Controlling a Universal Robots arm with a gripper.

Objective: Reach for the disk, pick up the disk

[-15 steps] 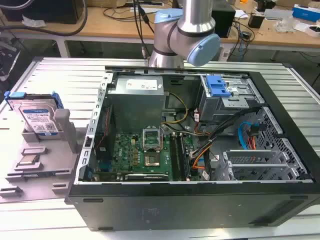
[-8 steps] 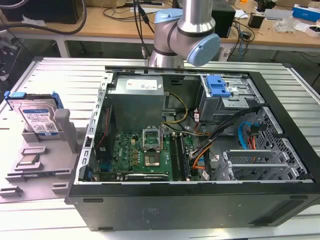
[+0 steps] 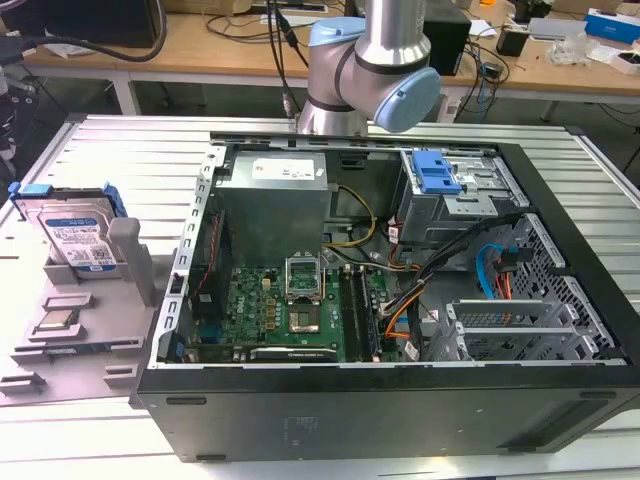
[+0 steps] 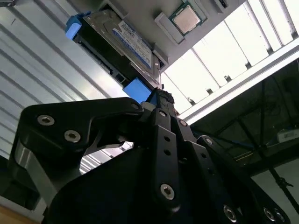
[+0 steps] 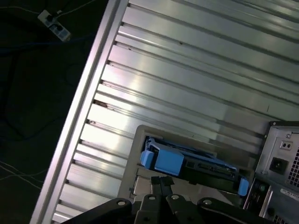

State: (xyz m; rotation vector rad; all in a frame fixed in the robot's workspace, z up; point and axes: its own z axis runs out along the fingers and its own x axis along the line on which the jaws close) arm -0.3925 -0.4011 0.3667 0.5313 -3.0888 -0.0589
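The disk (image 3: 70,235) stands propped at a tilt in a grey holder (image 3: 132,262) on the ribbed metal table (image 3: 100,150), at the exterior view's left. Its labelled face is turned up toward that camera, and the blue bracket runs along its upper edge. In the first wrist view the disk (image 5: 196,164) shows edge-on, its long axis running between the bracket's two blue ends.

A CPU chip (image 3: 58,320) lies lower on the same holder, and the open computer case (image 3: 400,400) sits just beside it.

In the second wrist view the gripper (image 4: 161,100) hangs apart from the disk with its fingers together, holding nothing.
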